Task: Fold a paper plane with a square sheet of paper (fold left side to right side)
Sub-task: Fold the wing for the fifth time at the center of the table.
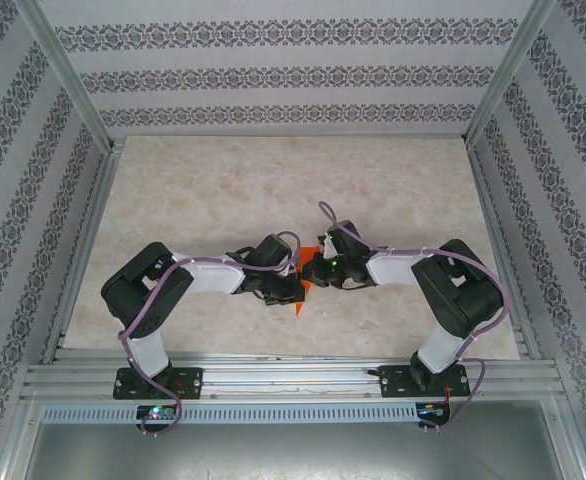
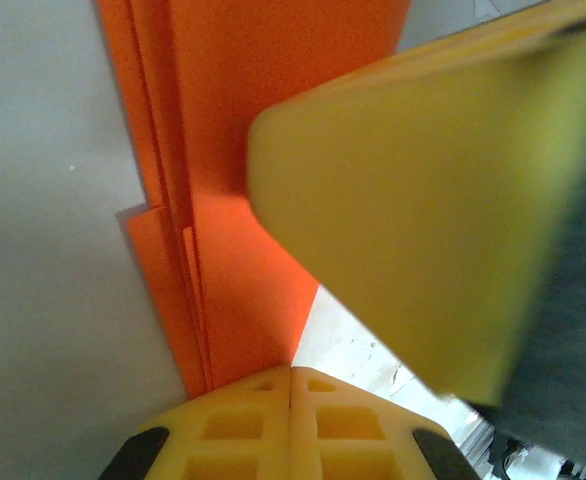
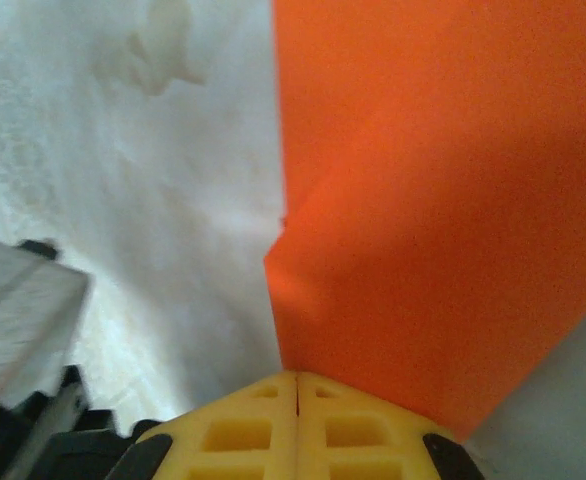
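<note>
The orange paper (image 1: 298, 303) lies at the table's middle, mostly covered by both grippers, which meet over it. In the left wrist view the paper (image 2: 233, 150) is a folded shape with several stacked edges down its left side. My left gripper (image 2: 291, 372) is shut, and the paper's near end runs under its tips. A yellow finger (image 2: 423, 200) of the right gripper looms close on the right. My right gripper (image 3: 298, 376) is also shut, with the paper (image 3: 433, 200) spreading away from its tips. Whether either gripper pinches paper is not visible. From above, my left gripper (image 1: 291, 288) and right gripper (image 1: 313, 272) nearly touch.
The pale marble tabletop (image 1: 223, 190) is walled on three sides by patterned panels (image 1: 273, 75). Aluminium rails (image 1: 293, 380) run along the near edge, where both arm bases are bolted.
</note>
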Controlling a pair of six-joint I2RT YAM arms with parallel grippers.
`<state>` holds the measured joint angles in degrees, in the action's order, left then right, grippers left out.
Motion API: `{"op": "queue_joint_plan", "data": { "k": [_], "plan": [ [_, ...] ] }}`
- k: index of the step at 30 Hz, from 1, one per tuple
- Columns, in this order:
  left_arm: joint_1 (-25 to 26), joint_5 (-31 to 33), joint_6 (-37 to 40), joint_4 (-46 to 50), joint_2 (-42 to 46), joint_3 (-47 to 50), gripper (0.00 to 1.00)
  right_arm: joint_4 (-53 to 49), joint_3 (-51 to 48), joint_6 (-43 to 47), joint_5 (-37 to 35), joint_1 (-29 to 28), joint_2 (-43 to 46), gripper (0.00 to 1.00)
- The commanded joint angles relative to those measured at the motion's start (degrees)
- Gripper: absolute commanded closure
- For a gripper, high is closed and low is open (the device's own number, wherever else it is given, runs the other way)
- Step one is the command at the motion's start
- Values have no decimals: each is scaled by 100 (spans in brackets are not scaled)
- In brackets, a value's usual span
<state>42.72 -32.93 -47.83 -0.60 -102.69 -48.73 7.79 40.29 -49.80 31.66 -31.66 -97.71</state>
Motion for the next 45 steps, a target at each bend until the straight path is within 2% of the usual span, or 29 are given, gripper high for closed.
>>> {"op": "queue_joint_plan", "data": {
  "k": [1, 16, 35, 39, 45],
  "plan": [
    [-36, 287, -58, 417, -31, 209, 100, 161, -66, -3, -160, -18, -164, 100],
    [-36, 308, -51, 684, 59, 399, 100, 33, 321, 826, -46, 665, -553, 100],
    [-36, 247, -126, 411, 30, 412, 100, -138, 1239, 1244, 225, 1816, -1304, 100],
    [-27, 158, -352, 21, -21, 383, 100, -205, 1358, 1245, 254, 2001, -1091, 100],
    [16, 353, -835, -662, -136, 391, 100, -448, 1007, 1282, 0, 2221, -56, 98]
  ]
}}
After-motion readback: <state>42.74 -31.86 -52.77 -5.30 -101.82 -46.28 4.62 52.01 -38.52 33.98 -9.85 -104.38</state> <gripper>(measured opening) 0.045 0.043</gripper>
